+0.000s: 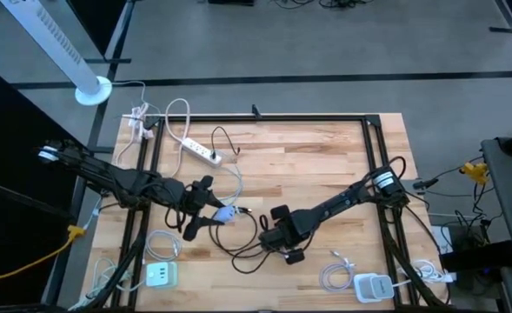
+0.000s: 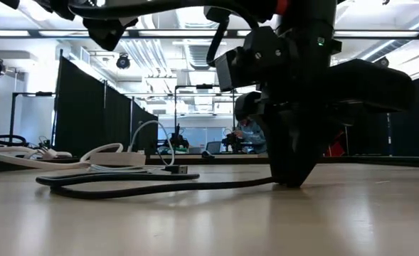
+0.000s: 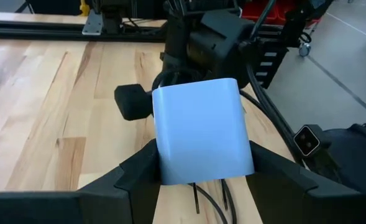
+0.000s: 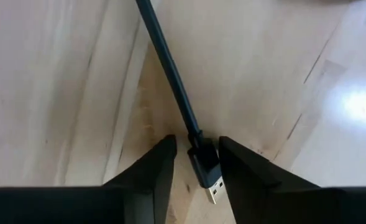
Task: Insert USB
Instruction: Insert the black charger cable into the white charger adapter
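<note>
**Black plug flanked, charger waiting**

Black cable's USB plug (image 4: 206,169) lies on the wooden table (image 1: 325,165) between my right gripper (image 4: 195,163) fingers, which stand apart, not clamped. My left gripper (image 3: 201,168) clamps the pale blue charger (image 3: 199,130) nearby. Grasping, lifting and inserting the plug all remain.

2 dark arms (image 1: 342,202) with matte black fingers (image 4: 146,176).

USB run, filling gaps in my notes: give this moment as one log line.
left gripper: shut on blue charger block, held up | right gripper: fingers astride USB plug on table | plug not inserted
</note>
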You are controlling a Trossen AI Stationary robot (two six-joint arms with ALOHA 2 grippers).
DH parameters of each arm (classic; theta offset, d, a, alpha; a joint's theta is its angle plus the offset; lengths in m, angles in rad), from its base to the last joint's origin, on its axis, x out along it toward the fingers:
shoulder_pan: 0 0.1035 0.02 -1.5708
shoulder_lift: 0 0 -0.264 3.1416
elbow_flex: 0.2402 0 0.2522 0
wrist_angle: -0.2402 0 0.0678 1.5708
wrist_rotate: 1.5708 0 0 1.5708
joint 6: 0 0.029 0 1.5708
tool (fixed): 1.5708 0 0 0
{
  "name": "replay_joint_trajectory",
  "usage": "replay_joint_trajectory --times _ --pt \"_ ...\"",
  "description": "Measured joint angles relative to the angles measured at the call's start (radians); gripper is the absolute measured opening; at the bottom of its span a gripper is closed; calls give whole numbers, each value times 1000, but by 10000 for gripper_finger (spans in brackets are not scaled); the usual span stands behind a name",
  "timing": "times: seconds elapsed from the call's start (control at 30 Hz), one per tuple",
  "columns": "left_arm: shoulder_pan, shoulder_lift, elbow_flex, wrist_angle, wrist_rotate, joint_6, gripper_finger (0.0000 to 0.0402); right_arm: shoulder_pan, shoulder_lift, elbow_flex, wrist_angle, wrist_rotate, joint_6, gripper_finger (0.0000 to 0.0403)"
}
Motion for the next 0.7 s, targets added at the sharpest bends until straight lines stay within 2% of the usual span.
replay_joint_trajectory --times 0.2,0.3,0.4,0.53,0.7 --pt "-1 3 0 0 1 -1 197 -1 17 0 4 -12 -52 17" --pt "-4 1 0 0 8 -1 197 -1 8 7 2 -12 -46 17" --pt "-9 2 -5 35 105 -2 197 2 -25 8 -3 -11 -33 17" --pt "-47 12 -48 233 224 9 197 14 -119 5 22 9 -16 17" --pt "-101 19 -144 457 240 92 197 47 -237 4 169 -43 -8 17"
